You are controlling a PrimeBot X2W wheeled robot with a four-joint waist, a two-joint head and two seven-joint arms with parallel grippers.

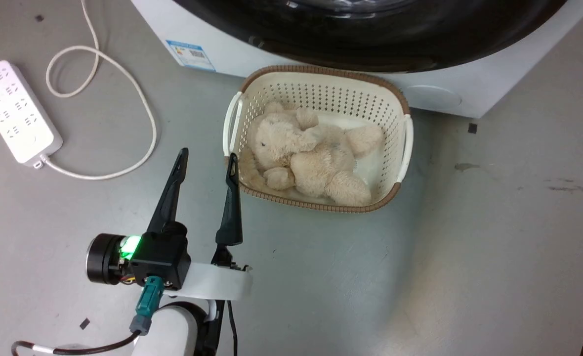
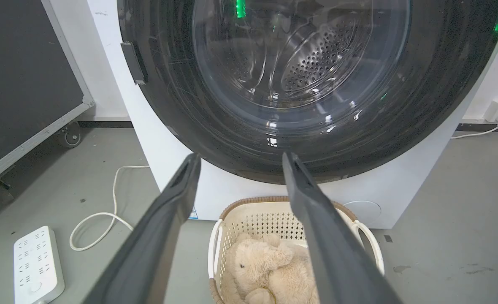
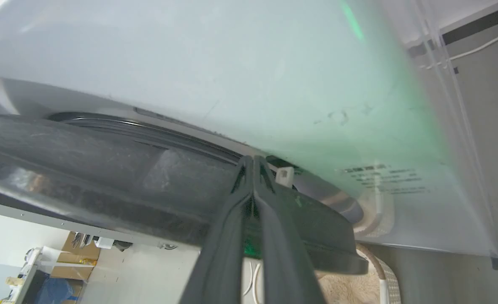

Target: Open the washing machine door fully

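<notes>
Floor of plain grey takes up most of the head view. Along the top edge of that view stands the washing machine, a white box. The washing machine door, round and glossy black, covers most of its front. In the left wrist view the door spans the upper half of the frame, and the perforated steel drum shows through its clear bowl window. A dark flat case on castors leans in at the upper left of that view.

Below the machine in the head view, at centre frame, a cream perforated basket with a brown rim sits on the floor just in front of the white panel. A beige plush bear lies curled inside it.

The left gripper rises from the lower left of the head view with its two dark fingers spread wide and nothing between them. One fingertip is right at the basket's left rim. In its own wrist view the fingers point up at the door's lower edge.

The right gripper comes up from the bottom centre of its wrist view with both fingers pressed flat together. The tips sit at the seam where the door's rim meets the white front, beside a small white catch. The door's edge seems to stand slightly off the cabinet there.

A white power strip lies at the far left of the head view, and its cord loops across the floor. A small blue label is stuck to the machine near the upper left.
</notes>
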